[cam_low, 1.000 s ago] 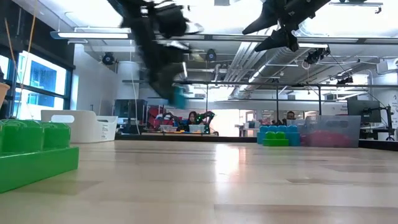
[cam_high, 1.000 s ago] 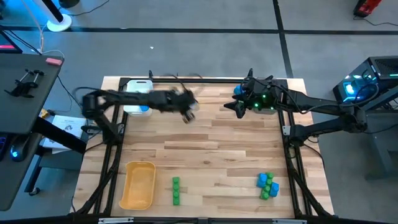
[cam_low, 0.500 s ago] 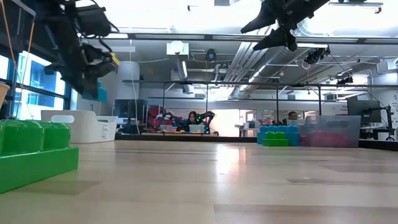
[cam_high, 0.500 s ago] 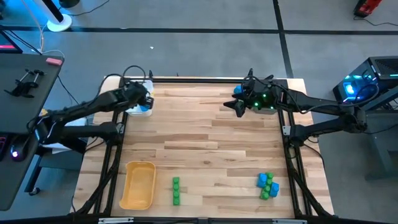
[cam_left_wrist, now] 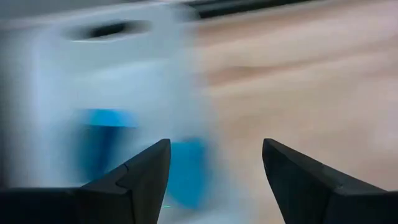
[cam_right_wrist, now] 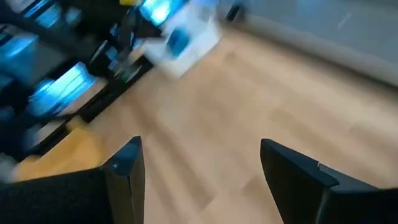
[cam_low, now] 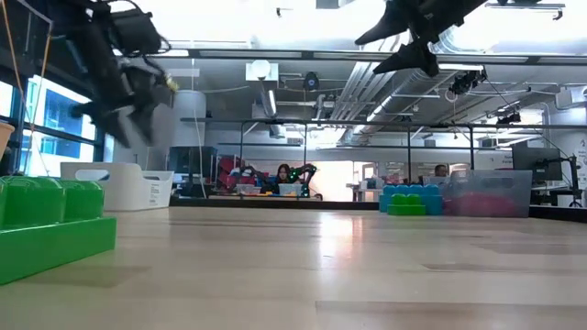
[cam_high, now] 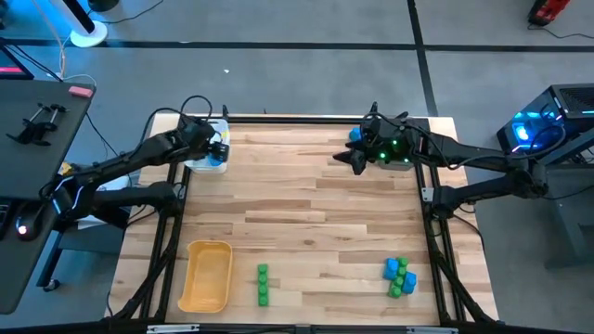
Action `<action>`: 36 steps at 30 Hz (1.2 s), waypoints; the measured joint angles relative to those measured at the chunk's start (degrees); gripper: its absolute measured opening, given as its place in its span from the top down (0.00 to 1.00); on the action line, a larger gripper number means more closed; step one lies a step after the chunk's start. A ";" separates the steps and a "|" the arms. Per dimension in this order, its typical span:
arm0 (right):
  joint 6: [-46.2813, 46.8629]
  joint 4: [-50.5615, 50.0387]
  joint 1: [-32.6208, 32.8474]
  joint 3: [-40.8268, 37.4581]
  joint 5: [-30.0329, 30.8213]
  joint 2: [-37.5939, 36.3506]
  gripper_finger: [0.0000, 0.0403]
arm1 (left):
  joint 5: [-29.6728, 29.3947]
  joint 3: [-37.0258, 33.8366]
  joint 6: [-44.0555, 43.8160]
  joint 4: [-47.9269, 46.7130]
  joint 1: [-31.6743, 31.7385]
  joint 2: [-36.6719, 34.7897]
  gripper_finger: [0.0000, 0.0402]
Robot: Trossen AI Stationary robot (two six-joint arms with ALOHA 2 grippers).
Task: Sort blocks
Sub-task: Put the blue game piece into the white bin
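Note:
My left gripper (cam_high: 219, 148) (cam_low: 133, 124) hangs open over the white tray (cam_high: 195, 165) at the table's far left corner. The left wrist view blurs the tray (cam_left_wrist: 37, 93), with blue blocks (cam_left_wrist: 186, 171) in it below my open fingers. My right gripper (cam_high: 342, 160) (cam_right_wrist: 199, 146) waits open in the air near the far right corner. Green blocks (cam_high: 263, 285) stand in a short row by the near edge. A cluster of blue and green blocks (cam_high: 399, 276) sits near right. More blue blocks (cam_high: 355, 137) lie at the far right, seen with a green one in the low view (cam_low: 408, 199).
A yellow tray (cam_high: 206, 276) lies near left beside the green row. A large green block (cam_low: 46, 229) fills the low view's left. A clear bin (cam_low: 491, 192) with red inside stands far right. Bare wood spans the table's middle (cam_high: 306, 213).
My left gripper swung from above the table's far middle to the far left corner, carrying a blue block, and stopped over the white tray. It then opened and the block is gone from its fingers. The right arm kept still.

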 joint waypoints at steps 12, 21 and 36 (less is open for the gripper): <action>35.64 -18.68 29.22 -4.93 -10.95 0.11 0.44 | 13.64 0.04 1.52 43.59 -11.69 -1.43 0.40; 77.73 -20.81 49.78 -6.88 -8.14 6.58 0.44 | 13.67 0.04 1.49 47.58 -10.97 2.08 0.39; 90.65 -22.64 53.66 -6.88 -16.73 20.85 0.44 | 16.16 0.04 1.47 47.76 -10.62 3.65 0.39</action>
